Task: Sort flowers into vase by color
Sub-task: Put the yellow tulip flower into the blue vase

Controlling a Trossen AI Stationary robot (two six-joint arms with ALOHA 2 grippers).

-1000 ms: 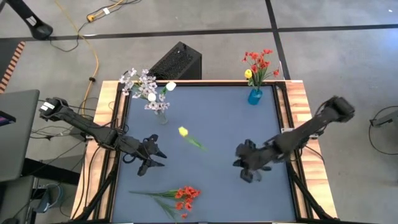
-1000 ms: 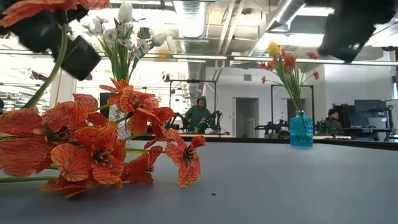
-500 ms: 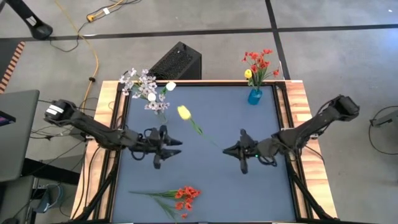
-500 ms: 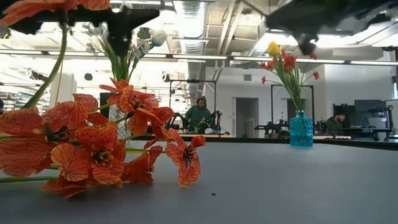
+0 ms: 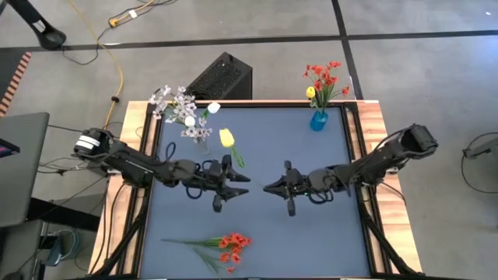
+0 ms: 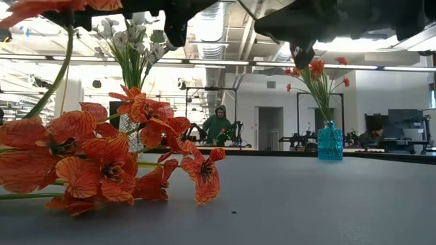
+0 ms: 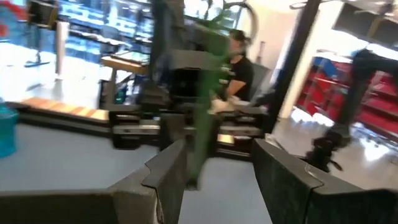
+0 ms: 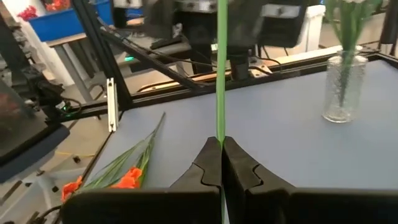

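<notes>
A yellow tulip on a thin green stem is held above the table's middle. My right gripper is shut on the stem and points toward the table's left. My left gripper faces it, open, with the stem standing between its fingers, nearer one of them. A blue vase at the far right holds red flowers and a yellow tulip. A clear glass vase at the far left holds white tulips and a lilac sprig. Red flowers lie near the front edge. My right gripper pinches the tulip's stem near its bare end between its two fingers. The fingers come level from the table's right, and the stem runs on straight out of the fingertips. The tulip is clear of the table, its blossom toward the glass vase. My left gripper: I cannot tell whether the stem touches the one finger it stands close to.
The two arms meet tip to tip over the table's middle. A black frame rims the blue table top. A black box stands behind the far edge. People sit in the room beyond the table.
My right gripper has gone toward the table's left and my left gripper toward the right, so that they now face each other at the middle. The tulip's blossom has shifted toward the far edge, nearer the glass vase, and its stem now runs between my left gripper's fingers.
</notes>
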